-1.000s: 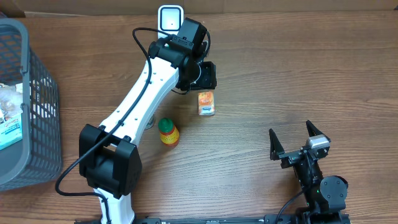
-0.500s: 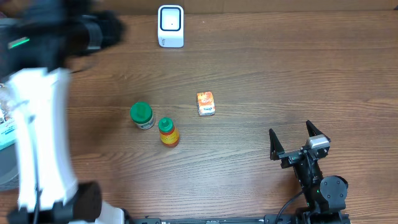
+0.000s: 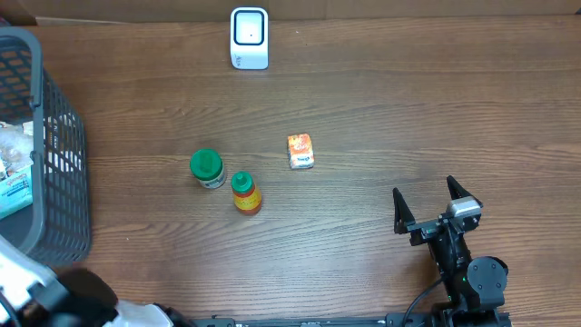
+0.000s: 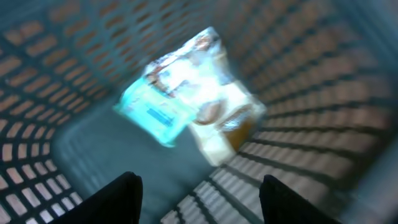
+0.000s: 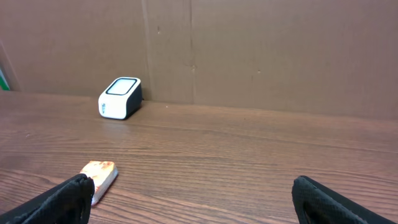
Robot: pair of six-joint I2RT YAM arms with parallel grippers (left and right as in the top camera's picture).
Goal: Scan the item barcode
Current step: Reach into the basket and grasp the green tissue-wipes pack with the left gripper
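The white barcode scanner (image 3: 249,38) stands at the table's back edge, and the right wrist view shows that same scanner (image 5: 120,98). A small orange box (image 3: 300,151), a green-lidded jar (image 3: 208,169) and an orange bottle (image 3: 245,193) rest mid-table. My left gripper (image 4: 200,202) is open with nothing between its fingers, hanging over the inside of the grey basket (image 4: 311,124). Below it lie a teal packet (image 4: 152,112) and a pale bag (image 4: 217,106), both blurred. My right gripper (image 3: 435,207) stands open at the front right, empty.
The grey basket (image 3: 54,182) fills the left edge of the table. Only a blurred part of the left arm (image 3: 54,300) shows overhead, at the bottom left. In the right wrist view the orange box (image 5: 99,174) lies by the left finger, with a cardboard wall behind.
The left arm has swung away from the scanner, leftward and over the basket, uncovering the green-lidded jar. The orange box stays on the table. The right arm has not moved.
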